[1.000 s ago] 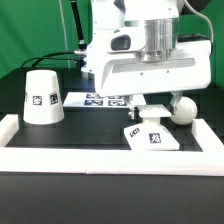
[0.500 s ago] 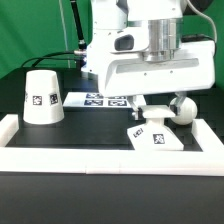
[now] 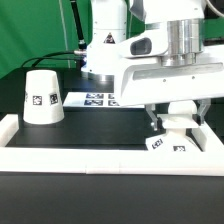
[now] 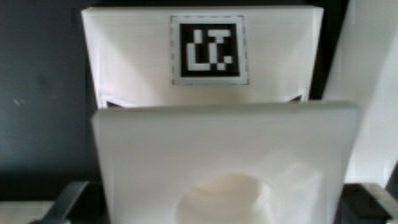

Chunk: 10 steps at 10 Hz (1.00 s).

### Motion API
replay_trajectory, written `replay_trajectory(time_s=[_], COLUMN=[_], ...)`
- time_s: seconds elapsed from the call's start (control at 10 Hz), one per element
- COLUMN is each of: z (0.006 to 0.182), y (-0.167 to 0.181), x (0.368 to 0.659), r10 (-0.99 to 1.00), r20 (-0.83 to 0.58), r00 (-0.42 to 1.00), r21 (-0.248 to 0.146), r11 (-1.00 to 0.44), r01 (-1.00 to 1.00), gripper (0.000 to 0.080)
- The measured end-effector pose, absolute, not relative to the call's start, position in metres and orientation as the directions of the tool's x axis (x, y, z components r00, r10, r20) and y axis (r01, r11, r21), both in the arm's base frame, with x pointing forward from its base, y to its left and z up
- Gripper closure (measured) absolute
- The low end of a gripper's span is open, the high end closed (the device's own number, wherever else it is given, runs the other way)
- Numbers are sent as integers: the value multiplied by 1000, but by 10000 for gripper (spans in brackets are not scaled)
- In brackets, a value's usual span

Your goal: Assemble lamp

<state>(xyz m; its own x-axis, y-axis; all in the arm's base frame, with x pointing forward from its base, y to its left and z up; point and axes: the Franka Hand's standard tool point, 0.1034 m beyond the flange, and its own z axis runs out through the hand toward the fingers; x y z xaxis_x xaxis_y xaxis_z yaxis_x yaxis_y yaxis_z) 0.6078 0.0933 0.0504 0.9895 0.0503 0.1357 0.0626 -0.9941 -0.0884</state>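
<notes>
The white lamp base [image 3: 168, 144] lies at the exterior view's right, close to the white rim, with tags on its front edge. My gripper [image 3: 173, 120] hangs right over it, a finger on each side of its raised block [image 3: 175, 123], shut on it. In the wrist view the base's flat plate with a tag [image 4: 205, 50] lies beyond the raised block [image 4: 222, 140], which has a round hollow [image 4: 231, 200]. The cone shade [image 3: 42, 95] stands upright at the exterior view's left. The bulb is hidden behind my gripper.
The marker board [image 3: 95, 99] lies at the back of the black table. The white rim [image 3: 70, 156] frames the table in front and at both sides. The arm's base [image 3: 105, 50] and a cable stand behind the board.
My gripper has moved toward the exterior view's right and the lamp base has slid with it toward the rim. The bulb, visible beside the gripper before, is now hidden.
</notes>
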Motion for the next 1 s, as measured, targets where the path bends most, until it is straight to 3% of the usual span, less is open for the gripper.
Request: replay_trajectory(time_s=[0.6,0.7,1.0], z=[50,50,52], y=[99,99,98], x=[612,612,600], r10=[40,41,56], r20=[137,137,129], r00=[990,990,990], r21=[-92,-92,-87], r11=[-994,-994,-994], r01=[53,54,68], gripper=[263,123,104])
